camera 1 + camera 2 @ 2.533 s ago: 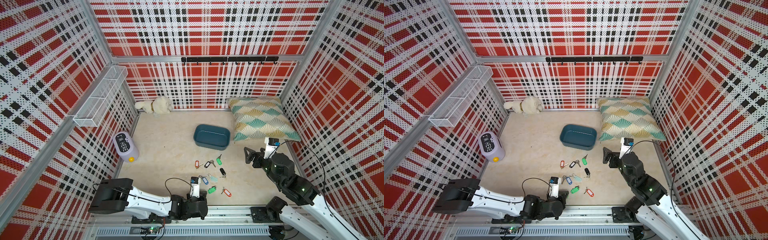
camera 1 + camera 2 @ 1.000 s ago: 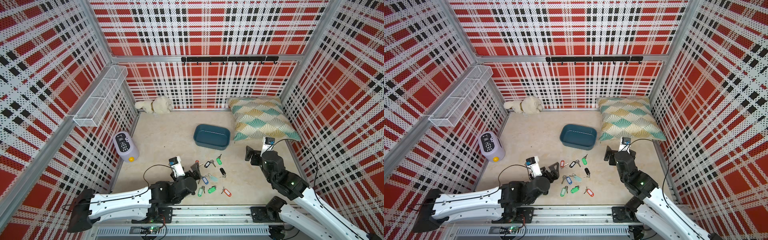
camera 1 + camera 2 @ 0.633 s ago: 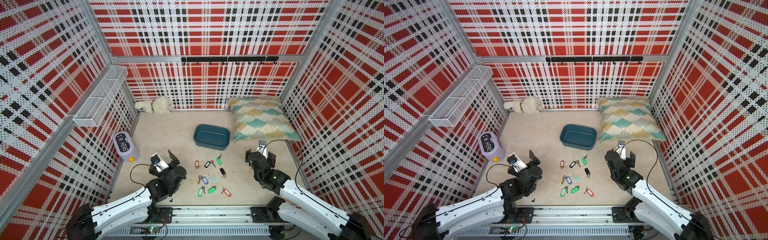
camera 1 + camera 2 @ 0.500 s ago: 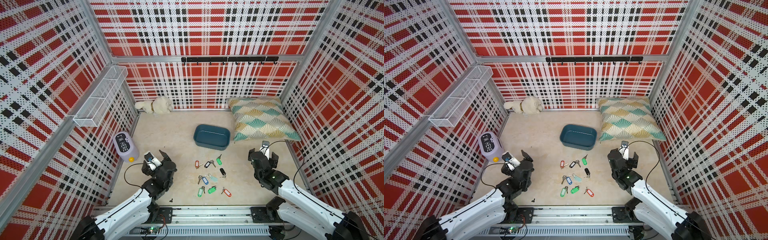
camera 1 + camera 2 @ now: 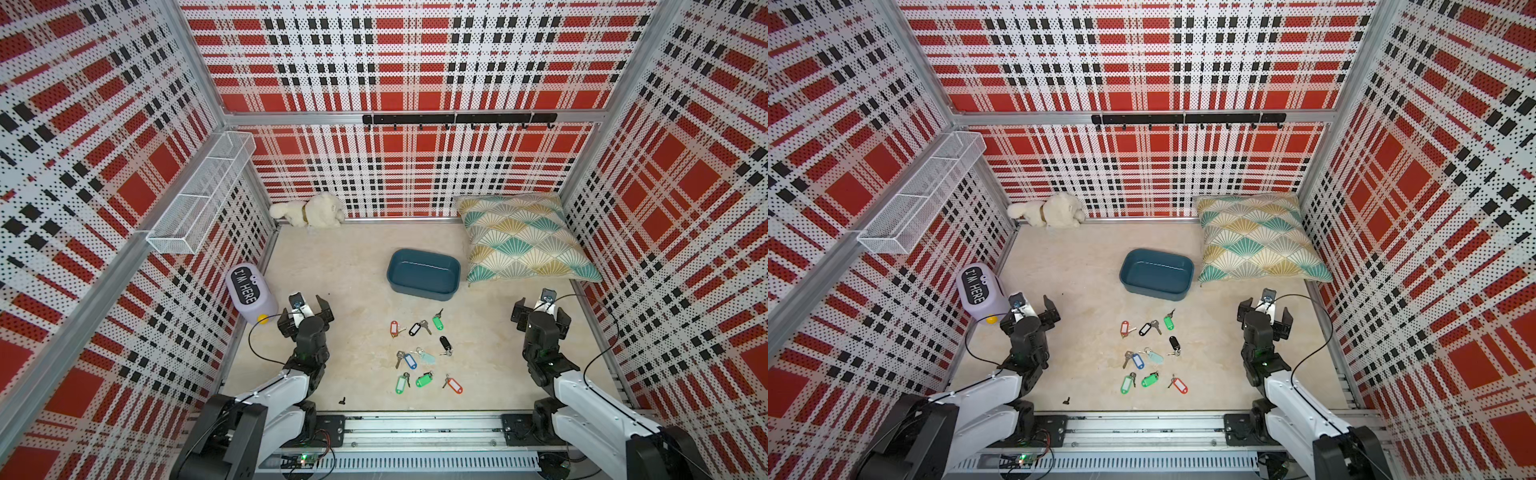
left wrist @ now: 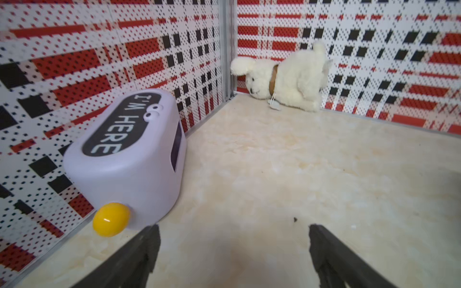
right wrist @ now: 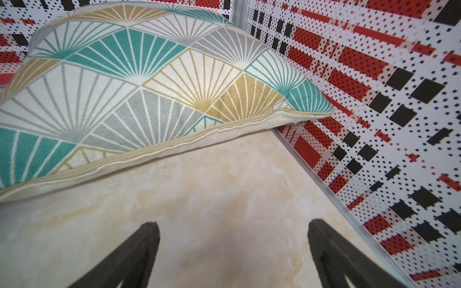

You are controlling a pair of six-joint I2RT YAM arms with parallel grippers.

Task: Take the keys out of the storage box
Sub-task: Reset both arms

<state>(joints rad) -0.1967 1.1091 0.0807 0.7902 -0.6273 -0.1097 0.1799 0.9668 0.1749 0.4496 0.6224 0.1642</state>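
Observation:
The storage box (image 5: 424,275) (image 5: 1156,274) is a dark teal tub on the floor beside the pillow, and its inside looks bare. The keys (image 5: 410,360) (image 5: 1138,360), several with green, red-orange, black, blue and pale teal tags, lie scattered on the floor in front of the box, between my two arms. My left gripper (image 5: 305,314) (image 5: 1030,316) (image 6: 234,232) stands open and empty, left of the keys, next to the lavender container. Near the right wall, just in front of the pillow, my right gripper (image 5: 540,313) (image 5: 1264,316) (image 7: 233,229) is open and empty.
A lavender "I'M HERE" container (image 5: 249,293) (image 6: 124,154) stands against the left wall. A white plush toy (image 5: 309,214) (image 6: 287,77) lies in the back left corner, a patterned pillow (image 5: 519,237) (image 7: 139,87) at back right. A wire basket (image 5: 199,195) hangs on the left wall.
My left arm has swung away from the keys to the left, ending beside the lavender container. My right arm has shifted toward the right wall. My left gripper has opened; the right stayed open.

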